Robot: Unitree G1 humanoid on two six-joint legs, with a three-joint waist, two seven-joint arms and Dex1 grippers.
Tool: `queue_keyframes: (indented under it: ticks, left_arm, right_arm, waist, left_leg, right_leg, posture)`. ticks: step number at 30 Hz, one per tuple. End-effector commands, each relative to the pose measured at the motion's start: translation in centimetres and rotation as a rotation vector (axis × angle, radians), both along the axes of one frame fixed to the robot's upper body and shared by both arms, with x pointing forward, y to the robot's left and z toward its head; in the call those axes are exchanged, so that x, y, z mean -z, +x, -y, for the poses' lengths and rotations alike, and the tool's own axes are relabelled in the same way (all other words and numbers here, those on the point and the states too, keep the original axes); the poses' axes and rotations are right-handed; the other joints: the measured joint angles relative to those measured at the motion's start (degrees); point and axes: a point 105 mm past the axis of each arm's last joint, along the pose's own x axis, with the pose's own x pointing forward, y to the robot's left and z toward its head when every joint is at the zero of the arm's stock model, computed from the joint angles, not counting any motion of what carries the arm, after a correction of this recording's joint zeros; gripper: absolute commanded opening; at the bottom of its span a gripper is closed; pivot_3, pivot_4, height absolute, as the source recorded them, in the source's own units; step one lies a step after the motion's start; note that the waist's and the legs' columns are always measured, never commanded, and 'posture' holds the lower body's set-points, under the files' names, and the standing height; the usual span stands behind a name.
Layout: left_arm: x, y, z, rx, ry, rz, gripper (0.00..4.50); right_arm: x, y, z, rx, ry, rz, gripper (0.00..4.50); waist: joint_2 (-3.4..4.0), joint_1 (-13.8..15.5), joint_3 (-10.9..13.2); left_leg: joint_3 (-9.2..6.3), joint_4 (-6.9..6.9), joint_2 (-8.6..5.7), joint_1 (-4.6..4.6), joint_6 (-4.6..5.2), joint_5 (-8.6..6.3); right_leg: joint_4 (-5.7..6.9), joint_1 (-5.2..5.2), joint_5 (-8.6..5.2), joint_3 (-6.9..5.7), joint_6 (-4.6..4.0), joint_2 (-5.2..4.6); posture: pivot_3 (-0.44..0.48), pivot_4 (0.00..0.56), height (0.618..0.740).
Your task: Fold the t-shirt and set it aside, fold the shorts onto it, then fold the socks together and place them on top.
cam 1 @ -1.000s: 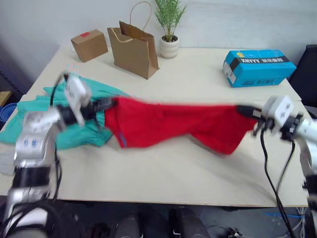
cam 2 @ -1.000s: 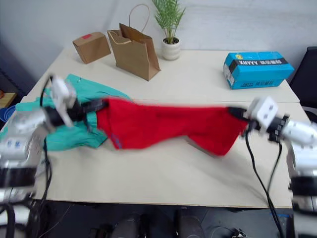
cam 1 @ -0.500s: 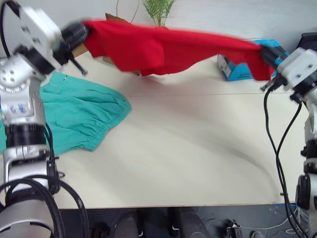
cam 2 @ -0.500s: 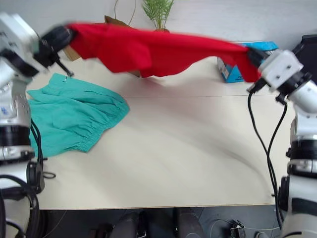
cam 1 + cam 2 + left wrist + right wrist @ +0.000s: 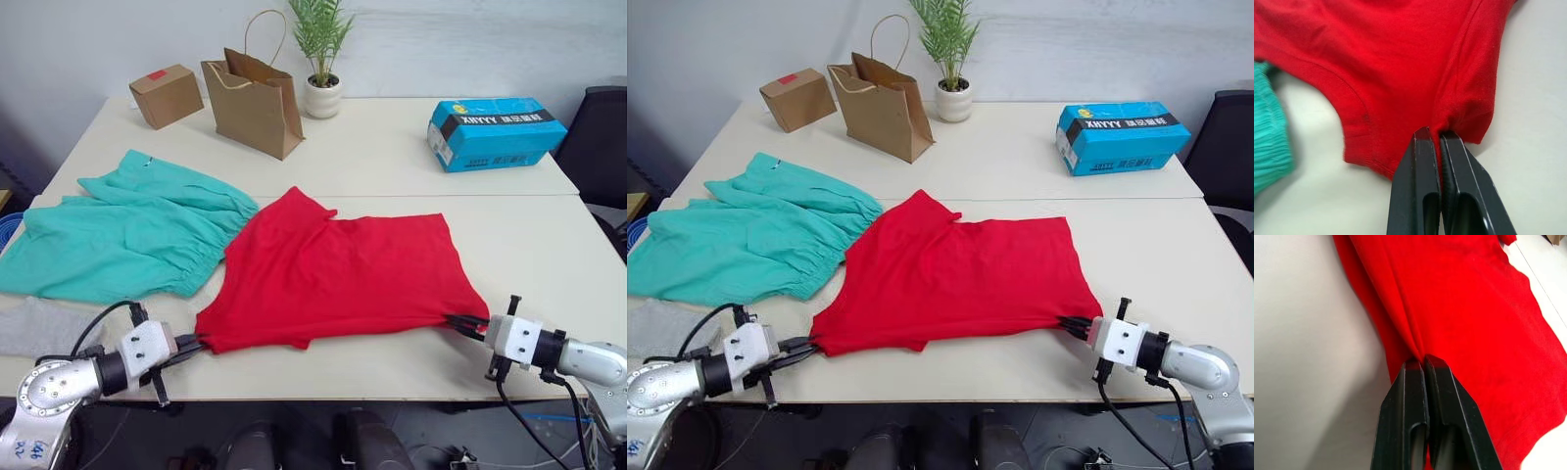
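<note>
Left end effector sits low at the counter's near edge, its two black fingers pinched tight on the near-left corner of the t-shirt. The wrist view shows only a small bunched tuck of hem between the pads, so that hold looks thin; a sharp pull could slide the cloth out and drop the corner in a heap.

Just left of the t-shirt lie the shorts, spread flat, their gathered waistband touching or just overlapping the red edge. Dragging the t-shirt sideways from here could catch that waistband and pull the shorts along. A pale grey piece, probably the socks, lies at the near-left edge beside the left arm, where a sweep of that arm could knock it off.

The t-shirt itself rests spread across the middle of the counter, with some creases.

At the near-right corner, the right end effector is clamped on the t-shirt's other near corner. If the two arms lift unevenly, the fold would likely land skewed.
</note>
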Motion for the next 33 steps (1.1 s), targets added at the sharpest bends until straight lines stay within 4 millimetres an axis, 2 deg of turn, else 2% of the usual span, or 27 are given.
queue_keyframes:
  ticks: [1,3,7,11,13,16,19,22,25,27,33]
  left_arm:
    - [-0.8,-0.2,0.1,0.000,0.009,0.003,0.00]
    - [-0.8,-0.2,0.1,-0.001,0.012,-0.005,0.00]
    - [-2.3,1.1,0.1,-0.049,-0.047,0.032,0.00]
    - [-3.5,2.5,0.5,-0.083,-0.116,0.054,0.00]
    - [-4.4,4.1,0.8,-0.130,-0.204,0.058,0.00]
    - [-4.8,5.4,1.4,-0.170,-0.245,0.013,0.00]
    - [-4.7,5.6,1.7,-0.208,-0.291,-0.061,0.00]
    - [-3.9,5.2,2.0,-0.213,-0.302,-0.148,0.00]
    - [-3.1,4.6,2.2,-0.193,-0.269,-0.184,0.00]
    - [-2.9,4.6,2.0,-0.195,-0.262,-0.184,0.00]
    - [-2.9,4.6,1.8,-0.188,-0.242,-0.162,0.00]
  right_arm:
    - [-1.4,-0.1,0.4,-0.005,0.015,-0.013,0.02]
    - [-1.7,-0.1,0.4,-0.008,0.025,-0.038,0.02]
    - [-3.6,2.0,0.7,0.065,0.079,0.036,0.02]
    - [-4.0,2.9,0.6,0.099,0.133,0.012,0.02]
    - [-3.9,3.8,0.8,0.141,0.186,-0.062,0.02]
    - [-4.8,4.2,1.5,0.169,0.213,-0.091,0.59]
    - [-6.2,4.0,3.1,0.234,0.260,-0.121,1.59]
    - [-7.4,2.6,4.4,0.251,0.296,-0.156,2.63]
    - [-7.1,0.7,4.9,0.256,0.235,-0.217,3.73]
    - [-6.6,0.2,5.0,0.281,0.210,-0.241,4.39]
    - [-6.8,1.8,4.4,0.324,0.314,-0.331,4.46]
  waist:
    - [0.04,0.0,0.0]
    - [0.04,0.0,0.0]
    - [0.03,-0.1,0.0]
    - [0.02,-0.1,0.0]
    - [0.03,0.0,0.0]
    - [0.00,0.4,0.0]
    - [0.02,0.7,0.0]
    - [0.02,1.0,0.0]
    - [0.02,1.2,0.0]
    - [-0.03,1.2,-0.1]
    - [-0.04,0.8,-0.1]
  left_leg:
    - [0.00,-0.05,0.00,0.01,-0.01,-0.01]
    - [0.00,-0.08,0.04,-0.01,-0.10,-0.06]
    - [-0.01,-0.05,0.06,-0.37,-0.34,0.03]
    - [-0.01,-0.04,0.06,-0.39,-0.37,0.06]
    - [-0.01,-0.05,0.06,-0.40,-0.38,0.06]
    - [-0.01,0.04,0.04,-0.43,-0.35,0.08]
    - [0.01,-0.03,0.04,-0.45,-0.36,0.08]
    - [0.03,-0.04,0.06,-0.50,-0.37,0.08]
    - [0.02,-0.06,0.06,-0.49,-0.38,0.08]
    - [0.02,-0.06,0.06,-0.48,-0.38,0.08]
    - [0.03,-0.04,0.04,-0.44,-0.38,0.07]
  right_leg:
    - [-0.01,0.00,-0.01,0.00,-0.02,0.00]
    - [-0.03,-0.03,-0.08,-0.02,-0.11,0.04]
    - [0.03,-0.41,-0.17,-0.04,-0.13,0.07]
    - [0.04,-0.43,-0.16,-0.04,-0.12,0.08]
    - [0.03,-0.44,-0.16,-0.04,-0.12,0.08]
    - [0.05,-0.44,-0.12,-0.04,-0.05,0.07]
    - [0.00,-0.48,-0.13,-0.01,-0.04,0.08]
    - [-0.05,-0.52,-0.17,0.01,0.00,0.10]
    - [-0.08,-0.51,-0.18,0.02,0.00,0.11]
    - [-0.09,-0.48,-0.17,0.02,0.01,0.11]
    - [-0.02,-0.48,-0.16,0.07,0.03,0.10]
  posture:
    - [0.000,0.150,0.740]
    - [0.000,0.150,0.740]
    - [0.000,0.150,0.740]
    - [0.000,0.150,0.740]
    - [0.000,0.150,0.740]
    - [0.000,0.150,0.740]
    - [0.000,0.150,0.740]
    - [0.000,0.150,0.740]
    - [0.000,0.150,0.740]
    - [0.000,0.150,0.740]
    - [0.000,0.150,0.740]
